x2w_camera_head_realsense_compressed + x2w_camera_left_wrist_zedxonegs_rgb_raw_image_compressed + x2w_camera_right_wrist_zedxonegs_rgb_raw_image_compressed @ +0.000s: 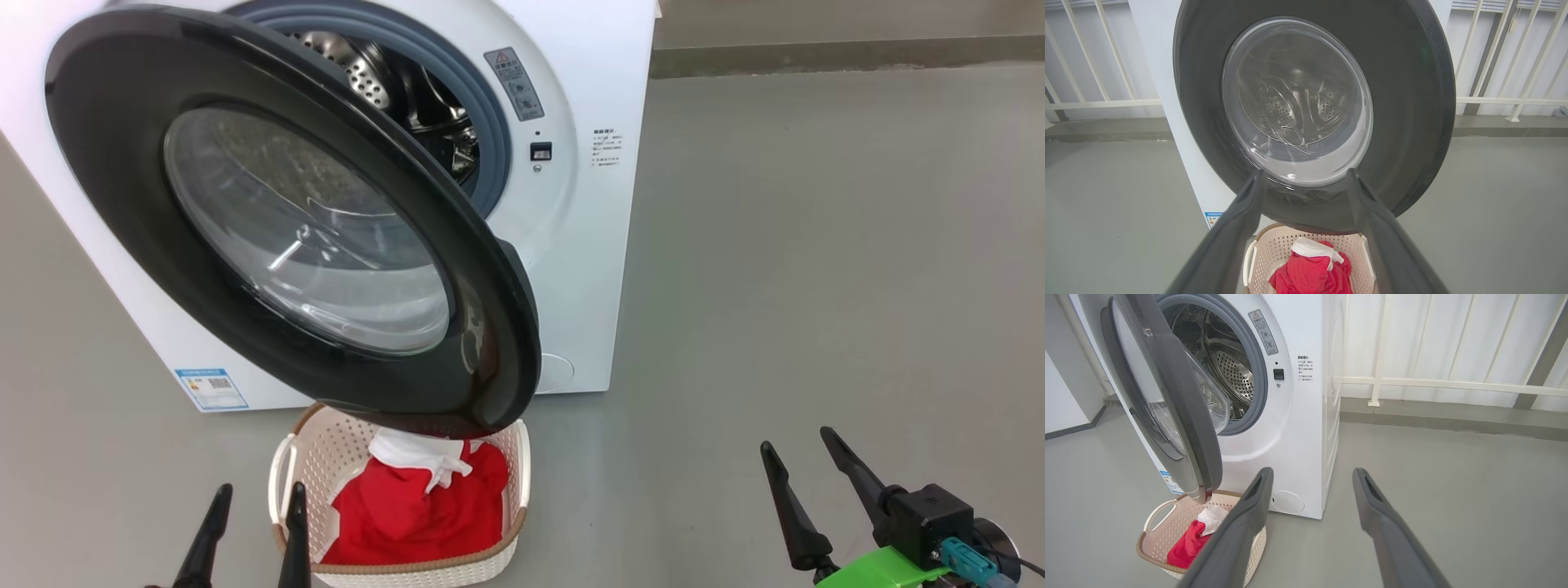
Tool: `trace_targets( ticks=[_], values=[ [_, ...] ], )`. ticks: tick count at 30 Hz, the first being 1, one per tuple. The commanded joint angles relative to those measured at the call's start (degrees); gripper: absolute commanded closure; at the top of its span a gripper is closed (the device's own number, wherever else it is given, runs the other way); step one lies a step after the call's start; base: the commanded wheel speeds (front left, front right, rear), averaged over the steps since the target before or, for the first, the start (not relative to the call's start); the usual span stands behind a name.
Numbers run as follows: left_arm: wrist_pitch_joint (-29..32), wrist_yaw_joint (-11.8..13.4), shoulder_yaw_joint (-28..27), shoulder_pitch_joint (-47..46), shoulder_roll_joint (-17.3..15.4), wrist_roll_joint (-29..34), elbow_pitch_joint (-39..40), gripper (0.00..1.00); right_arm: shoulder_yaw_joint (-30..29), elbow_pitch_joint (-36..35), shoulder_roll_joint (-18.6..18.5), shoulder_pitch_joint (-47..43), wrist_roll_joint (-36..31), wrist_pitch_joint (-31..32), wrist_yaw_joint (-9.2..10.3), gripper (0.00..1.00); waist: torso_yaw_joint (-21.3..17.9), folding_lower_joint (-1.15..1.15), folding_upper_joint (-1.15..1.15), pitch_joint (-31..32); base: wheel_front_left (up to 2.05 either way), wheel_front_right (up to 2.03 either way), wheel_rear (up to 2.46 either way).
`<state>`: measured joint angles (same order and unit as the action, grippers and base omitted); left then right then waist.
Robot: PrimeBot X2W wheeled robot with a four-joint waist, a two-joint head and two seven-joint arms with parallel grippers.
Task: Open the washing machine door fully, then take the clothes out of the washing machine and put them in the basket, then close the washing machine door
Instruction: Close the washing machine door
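Observation:
The washing machine (571, 269) stands on the floor with its black-rimmed door (106, 147) swung partly out over the basket (302, 465). Red clothes (408, 514) with a white piece (412, 453) lie in the basket. Inside the drum (384, 77) I see bare steel. My left gripper (260, 490) is open, low beside the basket's left handle. My right gripper (798, 438) is open over the floor at the right. The left wrist view faces the door (1404, 102) with the clothes (1306, 275) below. In the right wrist view the door (1184, 416) shows edge-on, above the basket (1159, 520).
Grey floor (816, 245) stretches to the right of the machine. White railings (1453, 381) and a low kerb run behind it. A blue label (211, 389) sits low on the machine's front, and a small round flap (1287, 502) is near its right corner.

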<state>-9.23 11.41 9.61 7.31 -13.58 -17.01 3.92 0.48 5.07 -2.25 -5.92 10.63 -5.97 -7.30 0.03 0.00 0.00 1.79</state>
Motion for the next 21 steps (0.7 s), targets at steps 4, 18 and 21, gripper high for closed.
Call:
trace_targets(
  ticks=[4,18,21],
  values=[
    [0.11,0.72,-1.44,-0.86,-0.61,0.50,1.89,0.00,1.15,-1.77,-0.63,0.83,0.14,-0.07,-0.19,0.00,-0.16,0.00,0.00,-0.08,0.00,0.00,0.00],
    [0.78,1.50,-1.08,-0.44,-0.56,0.12,2.65,0.00,1.43,-1.63,-0.63,1.20,0.93,-0.41,-0.19,0.00,-0.92,0.00,0.00,-0.12,0.00,0.00,0.00],
    [0.95,1.63,-0.83,-0.52,-0.49,0.00,2.79,0.00,1.53,-1.41,-0.63,1.33,1.83,-0.96,-0.19,1.00,-0.91,0.00,0.00,0.01,0.00,0.00,0.00]
  ],
)
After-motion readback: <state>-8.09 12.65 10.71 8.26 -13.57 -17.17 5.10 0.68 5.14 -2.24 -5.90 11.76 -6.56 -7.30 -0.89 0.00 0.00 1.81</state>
